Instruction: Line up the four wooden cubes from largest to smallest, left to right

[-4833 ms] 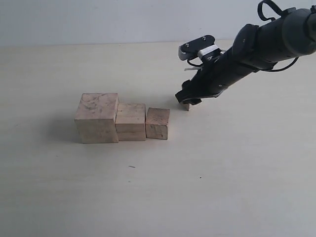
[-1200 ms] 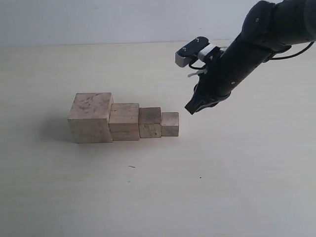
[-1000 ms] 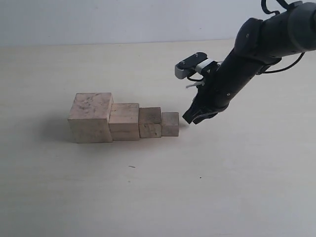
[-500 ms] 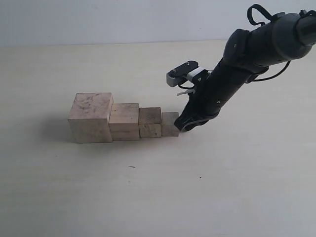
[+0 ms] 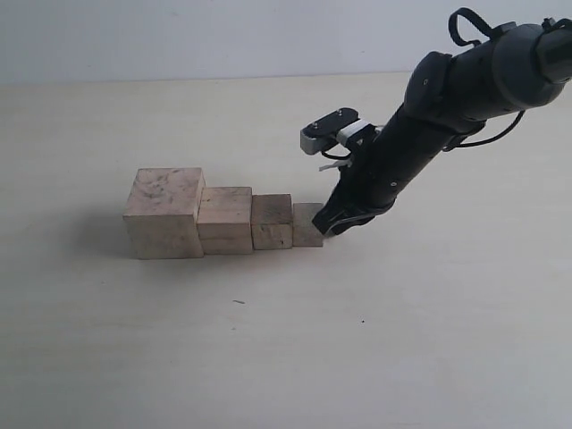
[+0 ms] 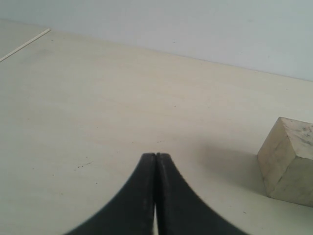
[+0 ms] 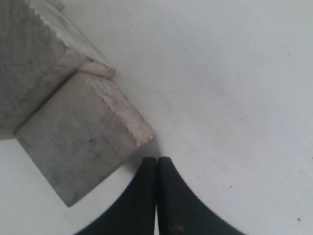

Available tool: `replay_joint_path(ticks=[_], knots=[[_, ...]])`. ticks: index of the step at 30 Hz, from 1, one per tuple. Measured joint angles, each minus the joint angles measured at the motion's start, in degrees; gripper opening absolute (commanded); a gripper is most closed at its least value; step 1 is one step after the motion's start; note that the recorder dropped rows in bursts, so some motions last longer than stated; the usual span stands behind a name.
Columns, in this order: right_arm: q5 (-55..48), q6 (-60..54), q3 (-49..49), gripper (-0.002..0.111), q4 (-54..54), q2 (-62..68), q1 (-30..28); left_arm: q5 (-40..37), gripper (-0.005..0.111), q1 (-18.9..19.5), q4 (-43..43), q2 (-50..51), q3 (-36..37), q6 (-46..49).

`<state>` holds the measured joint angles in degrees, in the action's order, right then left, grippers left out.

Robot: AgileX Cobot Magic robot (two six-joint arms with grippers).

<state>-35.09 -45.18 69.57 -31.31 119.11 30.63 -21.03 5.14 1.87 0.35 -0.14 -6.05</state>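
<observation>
- I see four wooden cubes in one touching row on a pale table [image 5: 402, 340], left of its middle and well clear of its far edge.
- From left to right they step down in size: the largest cube [image 5: 164, 213], the second cube [image 5: 225, 220], the third cube [image 5: 272, 222] and the smallest cube [image 5: 307, 224]. The order looks right to me.
- My right gripper [image 5: 327, 226] is down at the table surface on the right-hand side of the smallest cube. Its jaws are pressed together and hold nothing. In the right wrist view the tips sit just beside the cube's bottom corner, and I cannot tell whether they touch it.
- My left gripper [image 6: 155, 155] is closed too and empty. It sits over bare table, with the largest cube off to one side and well apart from it.
- I judge the cubes stiff, light and not fragile. Their raw, matt wood should give the pads good friction.
- Being light, they would likely slide on this smooth top. A push off centre would probably twist one out of line.
- To lift the smallest cube I would grip its front and back faces, since its left face is blocked by its neighbour.
</observation>
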Motion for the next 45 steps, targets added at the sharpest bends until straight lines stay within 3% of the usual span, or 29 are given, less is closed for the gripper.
replay_joint_path(ticks=[34,39,45], knots=[[0.4,-4.01,0.0,0.0,-2.81,0.0,0.0,0.0,0.0,0.0,0.0,0.0,0.0,0.0],[0.89,3.06,0.0,0.0,3.65,-2.64,0.0,0.0,0.0,0.0,0.0,0.0,0.0,0.0],[1.77,23.56,0.0,0.0,22.26,-9.32,0.0,0.0,0.0,0.0,0.0,0.0,0.0,0.0]])
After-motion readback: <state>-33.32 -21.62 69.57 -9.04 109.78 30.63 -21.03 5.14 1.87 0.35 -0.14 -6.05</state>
